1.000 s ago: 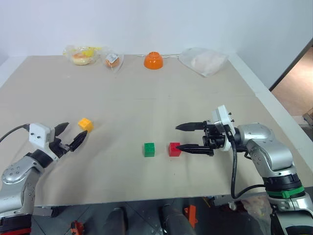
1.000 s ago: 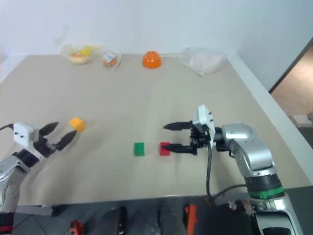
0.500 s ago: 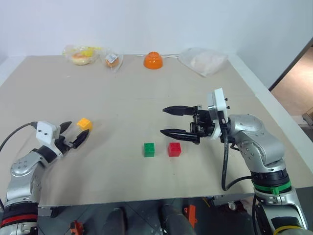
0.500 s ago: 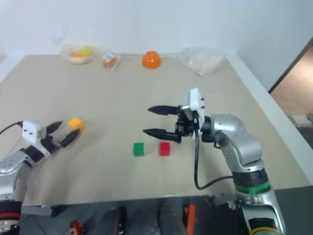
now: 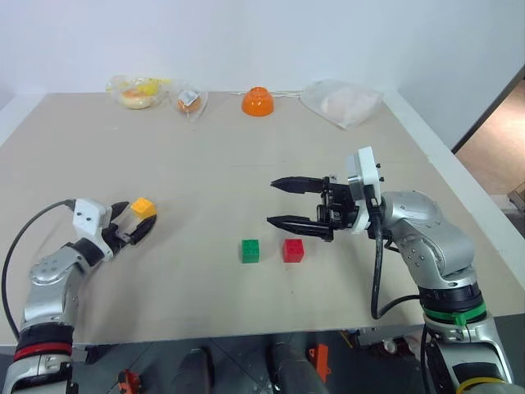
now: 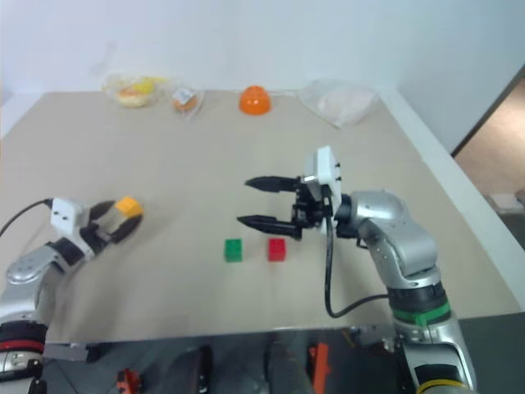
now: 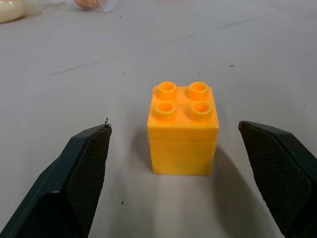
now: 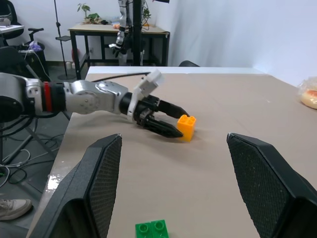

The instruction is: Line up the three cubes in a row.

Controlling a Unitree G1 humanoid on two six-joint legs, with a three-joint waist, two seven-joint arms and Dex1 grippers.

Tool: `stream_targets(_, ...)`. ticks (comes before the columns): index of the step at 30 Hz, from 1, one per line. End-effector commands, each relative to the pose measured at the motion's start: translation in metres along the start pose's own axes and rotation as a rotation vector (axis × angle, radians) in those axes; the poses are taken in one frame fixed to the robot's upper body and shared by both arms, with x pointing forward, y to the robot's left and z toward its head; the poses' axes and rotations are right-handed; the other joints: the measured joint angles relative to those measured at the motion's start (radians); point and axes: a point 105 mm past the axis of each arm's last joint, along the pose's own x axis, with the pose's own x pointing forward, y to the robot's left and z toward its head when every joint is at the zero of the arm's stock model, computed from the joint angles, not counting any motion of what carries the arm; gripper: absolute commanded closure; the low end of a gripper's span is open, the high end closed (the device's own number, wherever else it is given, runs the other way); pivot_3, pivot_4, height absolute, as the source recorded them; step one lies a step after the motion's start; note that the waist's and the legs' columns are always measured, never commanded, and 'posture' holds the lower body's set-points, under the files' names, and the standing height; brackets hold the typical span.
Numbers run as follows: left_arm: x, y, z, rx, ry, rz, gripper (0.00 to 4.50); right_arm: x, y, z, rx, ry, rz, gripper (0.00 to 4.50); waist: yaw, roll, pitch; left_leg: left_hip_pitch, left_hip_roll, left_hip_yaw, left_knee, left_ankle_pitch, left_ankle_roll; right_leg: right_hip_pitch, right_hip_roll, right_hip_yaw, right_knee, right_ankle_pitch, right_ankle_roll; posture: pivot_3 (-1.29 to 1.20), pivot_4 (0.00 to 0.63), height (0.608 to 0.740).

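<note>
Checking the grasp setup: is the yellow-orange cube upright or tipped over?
Upright. The yellow-orange cube sits flat on the table with its four studs facing up, standing between the open left gripper's fingers and apart from both.

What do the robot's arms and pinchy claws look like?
Both arms are shiny silver metal. The left gripper and right gripper each have two pointed black fingers with rough, textured pads and a white box behind them. Black cables loop along both arms. The right arm has a green band, the left a red one.
</note>
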Motion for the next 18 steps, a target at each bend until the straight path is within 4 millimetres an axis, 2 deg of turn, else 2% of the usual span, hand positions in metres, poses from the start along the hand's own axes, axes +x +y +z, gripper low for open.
stream_targets(1,0.006,0.004,0.007,0.039,-0.018,-0.006,0.24,0.004,0.004,0.014,-0.062,-0.022,0.025,0.96,0.0,0.0,0.0,0.0,0.0,0.0,0.0,0.0,0.0,0.0,0.0,0.0,0.0,0.0,0.0,0.0,0.15,0.74)
stream_targets(2,0.007,0.004,0.006,0.039,-0.019,-0.008,0.75,0.004,0.004,0.014,-0.062,-0.021,0.023,0.96,0.0,0.0,0.0,0.0,0.0,0.0,0.0,0.0,0.0,0.0,0.0,0.0,0.0,0.0,0.0,0.0,0.15,0.74)
stream_targets(4,0.011,0.004,0.007,0.04,-0.021,-0.013,1.43,0.003,0.004,0.013,-0.061,-0.018,0.017,0.96,0.0,0.0,0.0,0.0,0.0,0.0,0.0,0.0,0.0,0.0,0.0,0.0,0.0,0.0,0.0,0.0,0.15,0.74)
stream_targets(5,0.012,0.004,0.007,0.041,-0.021,-0.016,1.62,0.003,0.004,0.013,-0.061,-0.017,0.014,0.96,0.0,0.0,0.0,0.0,0.0,0.0,0.0,0.0,0.0,0.0,0.0,0.0,0.0,0.0,0.0,0.0,0.15,0.74)
stream_targets(8,0.014,0.001,0.006,0.043,-0.021,-0.036,2.74,0.002,0.004,0.012,-0.06,-0.013,0.007,0.96,0.0,0.0,0.0,0.0,0.0,0.0,0.0,0.0,0.0,0.0,0.0,0.0,0.0,0.0,0.0,0.0,0.15,0.74)
stream_targets(12,0.012,-0.012,0.011,0.077,-0.027,-0.134,2.74,-0.002,0.005,0.01,-0.058,0.001,0.002,0.96,0.0,0.0,0.0,0.0,0.0,0.0,0.0,0.0,0.0,0.0,0.0,0.0,0.0,0.0,0.0,0.0,0.15,0.74)
stream_targets(18,0.011,-0.052,0.028,0.202,-0.006,-0.462,2.74,-0.012,0.008,0.009,-0.023,0.024,0.024,0.96,0.0,0.0,0.0,0.0,0.0,0.0,0.0,0.0,0.0,0.0,0.0,0.0,0.0,0.0,0.0,0.0,0.15,0.74)
